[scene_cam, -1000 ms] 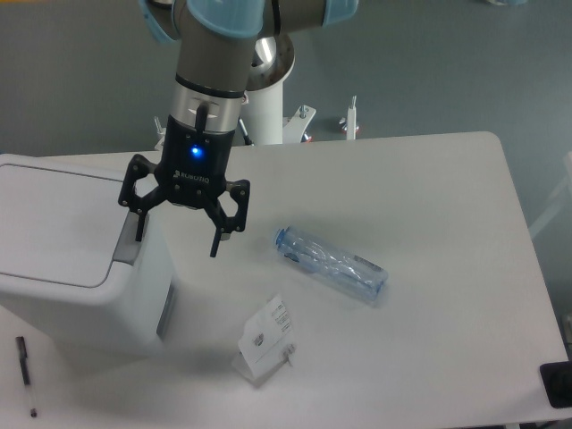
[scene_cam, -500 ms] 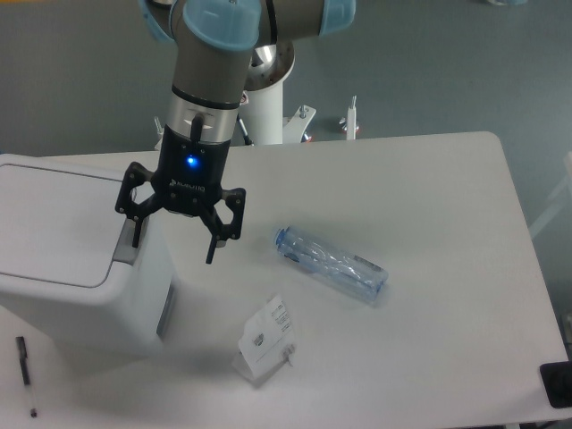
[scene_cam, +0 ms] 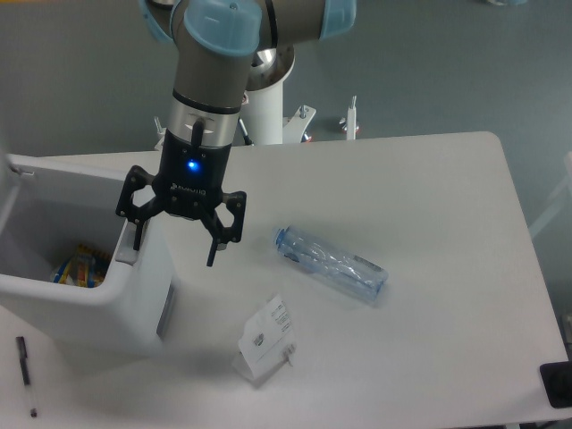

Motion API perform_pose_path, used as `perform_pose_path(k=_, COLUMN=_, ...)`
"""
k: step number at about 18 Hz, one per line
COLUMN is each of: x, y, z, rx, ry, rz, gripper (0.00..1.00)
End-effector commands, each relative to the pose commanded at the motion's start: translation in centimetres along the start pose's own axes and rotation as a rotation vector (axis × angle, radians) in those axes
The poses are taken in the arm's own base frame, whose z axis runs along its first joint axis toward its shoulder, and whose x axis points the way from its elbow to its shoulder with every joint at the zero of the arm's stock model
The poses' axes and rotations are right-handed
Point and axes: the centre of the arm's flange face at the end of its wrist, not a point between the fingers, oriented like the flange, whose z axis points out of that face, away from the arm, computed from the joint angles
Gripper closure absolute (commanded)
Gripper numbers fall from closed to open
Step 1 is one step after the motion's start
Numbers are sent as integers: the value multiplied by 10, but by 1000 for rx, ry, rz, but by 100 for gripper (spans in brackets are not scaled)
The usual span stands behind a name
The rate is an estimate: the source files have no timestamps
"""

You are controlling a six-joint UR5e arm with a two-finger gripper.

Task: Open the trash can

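Trash can [scene_cam: 134, 299]: large white boxy bin at the left edge of the table [scene_cam: 429, 232], partly cut off by the frame. The top is open; I can see down into it, and colourful packaging [scene_cam: 79, 265] lies at the bottom. The lid itself is mostly out of view, with only a white edge showing at the far left.

My gripper [scene_cam: 174, 243]: pointing down, fingers spread wide, nothing between them. A blue light is lit on the gripper body. My left-hand finger in the view [scene_cam: 138, 234] hangs at the bin's right rim, right over the grey push tab [scene_cam: 125, 253]; whether it touches the tab I cannot tell from this angle. My other finger [scene_cam: 214, 248] hangs outside the bin, over bare table just to the right of its side wall. So the bin's right wall sits below the gap between my fingers, with most of the bin off to the left of me.

Other items: a clear plastic bottle [scene_cam: 331, 265] lies on its side to the right of my fingers, well apart from the bin. A small white card on a stand [scene_cam: 265, 338] sits in front of me, nearer the camera. A pen [scene_cam: 26, 374] lies on the table at the bin's near-left corner. A dark object [scene_cam: 556, 384] is cut off at the lower right corner.
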Motion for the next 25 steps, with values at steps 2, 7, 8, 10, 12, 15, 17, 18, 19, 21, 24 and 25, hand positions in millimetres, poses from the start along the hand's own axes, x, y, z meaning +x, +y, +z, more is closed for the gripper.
perform_pose_path(k=2, x=0, y=0, z=0, rx=0, ry=0, rz=-2, gripper=0)
perform_pose_path(k=7, x=1, y=-3, z=-3, rx=7, ry=-2, rz=2, gripper=0)
perform_pose_path(k=8, x=1, y=-4, z=-3, rx=8, ry=-2, rz=4, gripper=0)
perform_pose_path(k=10, x=1, y=-5, z=-4, rx=11, ry=-3, rz=5, gripper=0)
perform_pose_path(k=12, x=1, y=-7, z=-6, rx=14, ry=-5, rz=7, gripper=0)
perform_pose_path(k=15, x=-6, y=-11, z=-3, rx=15, ry=-12, rz=2, gripper=0)
perform_pose_path(k=17, x=-12, y=-17, z=-5, rx=25, ry=-18, rz=1, gripper=0)
perform_pose_path(k=18, x=-14, y=-20, z=-4, rx=27, ry=-20, rz=1, gripper=0)
perform_pose_path(k=19, x=-20, y=-24, z=-5, rx=33, ry=-25, rz=-3, gripper=0)
perform_pose_path(k=21, x=-39, y=-28, z=-8, rx=36, ry=-63, rz=-12, gripper=0)
perform_pose_path(k=24, x=-77, y=-23, z=10, rx=-12, ry=-135, rz=-8, gripper=0)
perform_pose_path(k=25, x=-96, y=-15, z=12, rx=-29, ry=-169, rz=-23, gripper=0)
